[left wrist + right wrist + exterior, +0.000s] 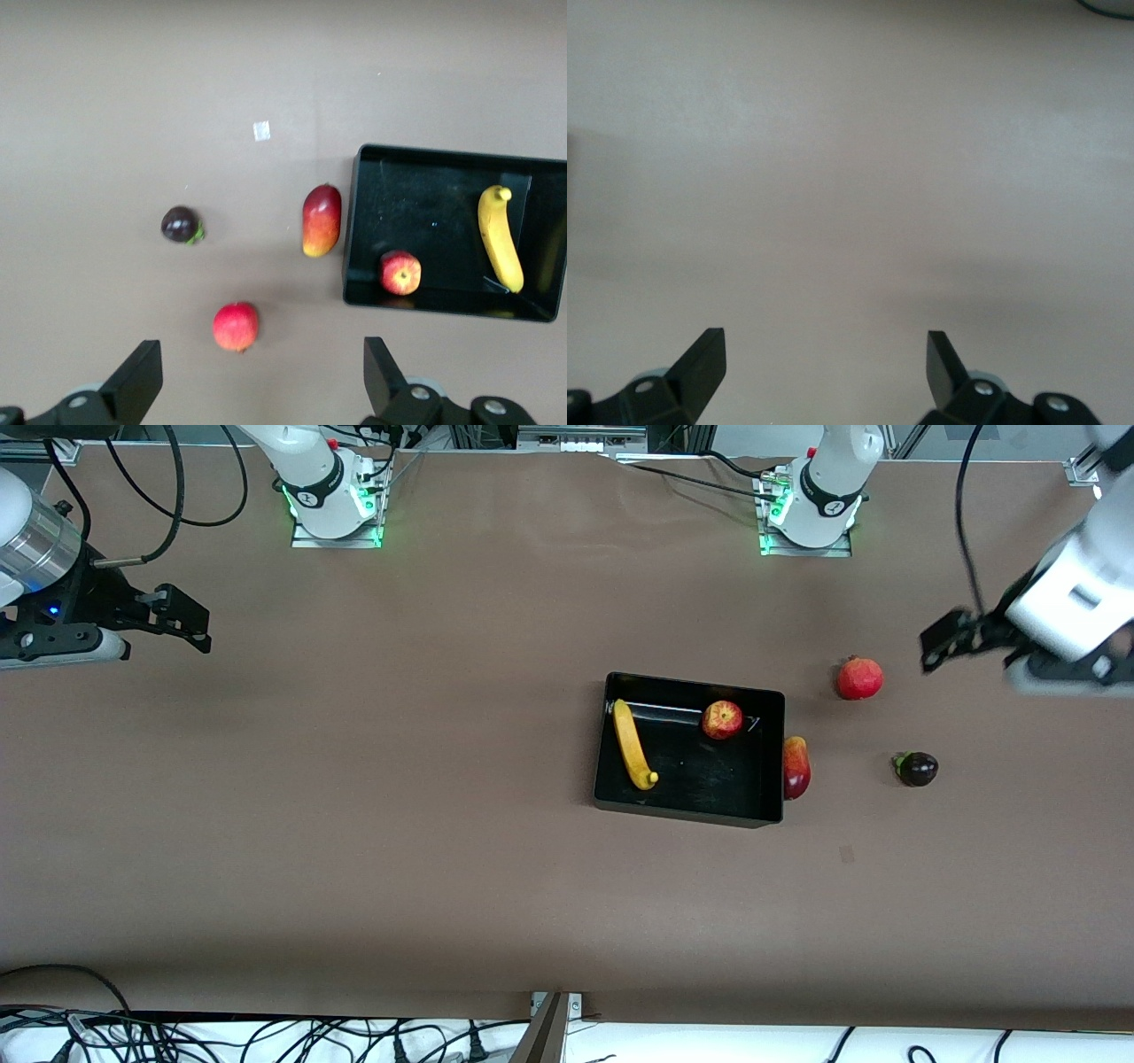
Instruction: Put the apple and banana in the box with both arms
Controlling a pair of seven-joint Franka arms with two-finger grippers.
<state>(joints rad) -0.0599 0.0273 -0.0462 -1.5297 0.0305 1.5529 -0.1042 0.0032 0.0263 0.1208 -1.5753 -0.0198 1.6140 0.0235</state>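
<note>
Box (689,804): black, open-top, resting on the brown tabletop (354,824) near its middle. Banana (631,745): lying inside the box along the wall toward the right arm's end. Apple (723,719): inside the box, well apart from the banana, near the wall farther from the front camera. Left gripper (941,643): raised over bare tabletop at the left arm's end, jaws spread wide, holding nothing. Right gripper (182,618): raised over bare tabletop at the right arm's end, jaws spread wide, holding nothing.
</note>
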